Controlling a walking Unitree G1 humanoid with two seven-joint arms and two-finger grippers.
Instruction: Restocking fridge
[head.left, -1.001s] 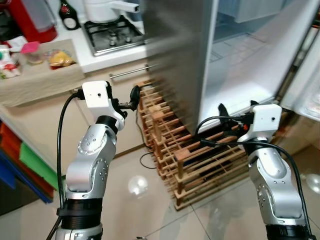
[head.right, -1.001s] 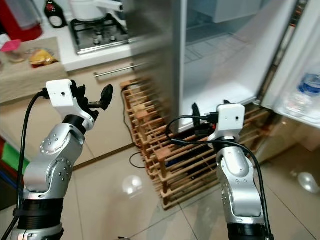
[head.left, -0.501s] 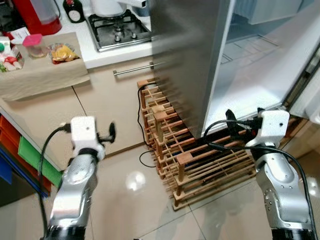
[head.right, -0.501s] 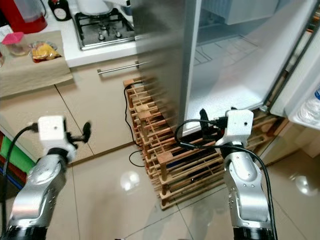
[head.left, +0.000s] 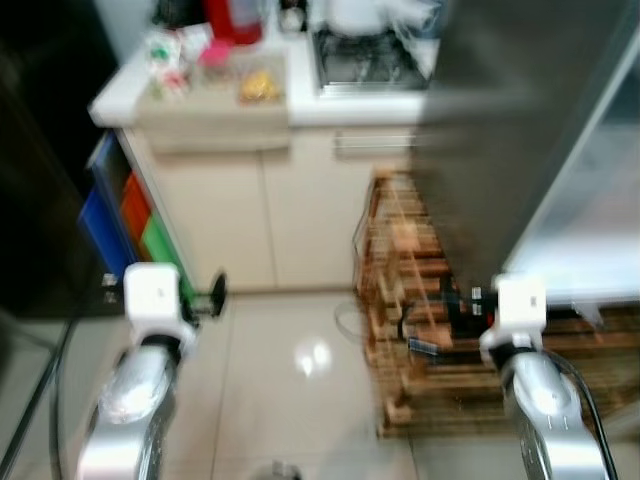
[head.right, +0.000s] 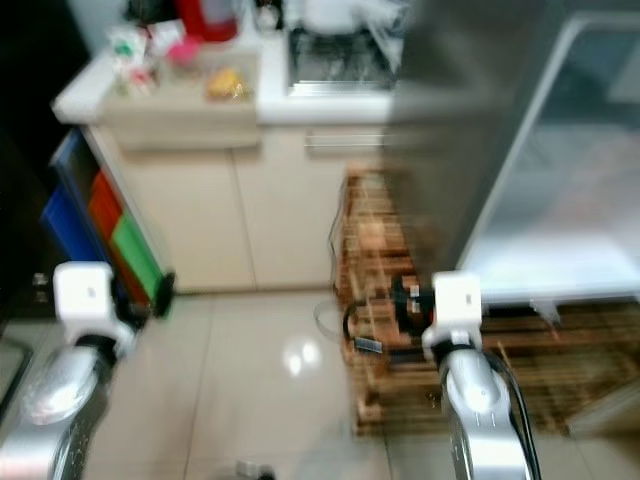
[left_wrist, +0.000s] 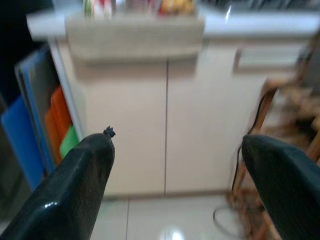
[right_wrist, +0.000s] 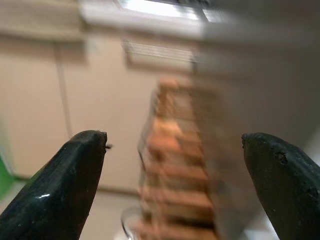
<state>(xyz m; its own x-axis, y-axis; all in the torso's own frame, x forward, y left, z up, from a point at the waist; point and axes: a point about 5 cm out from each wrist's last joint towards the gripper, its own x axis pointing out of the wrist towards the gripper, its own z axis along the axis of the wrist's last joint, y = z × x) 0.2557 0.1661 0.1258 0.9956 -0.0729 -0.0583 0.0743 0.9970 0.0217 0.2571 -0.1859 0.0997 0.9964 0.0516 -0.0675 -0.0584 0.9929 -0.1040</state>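
Note:
The views are blurred by motion. The fridge (head.left: 520, 120) stands at the right, its steel side towards me and its pale open inside (head.left: 605, 235) beyond. My left gripper (head.left: 215, 292) is held low over the floor tiles, facing the beige cabinet doors (left_wrist: 165, 125). In the left wrist view its fingers (left_wrist: 75, 185) are spread wide, open and empty. My right gripper (head.left: 452, 302) hovers in front of the wooden rack (head.left: 410, 260) at the fridge's foot. It is also open with nothing between its fingers (right_wrist: 75, 175).
A white counter (head.left: 300, 105) carries a stove (head.left: 365, 60), a red jug (head.left: 232, 18) and food packets (head.left: 258, 85). Blue, orange and green bins (head.left: 140, 215) stand at the counter's left end, beside a dark area (head.left: 40, 150). Glossy floor tiles (head.left: 290, 370) lie ahead.
The whole picture has swung right and blurred, so the camera has turned. The counter's left end and the coloured bins now sit in the left third of the view. Both grippers stay open and empty.

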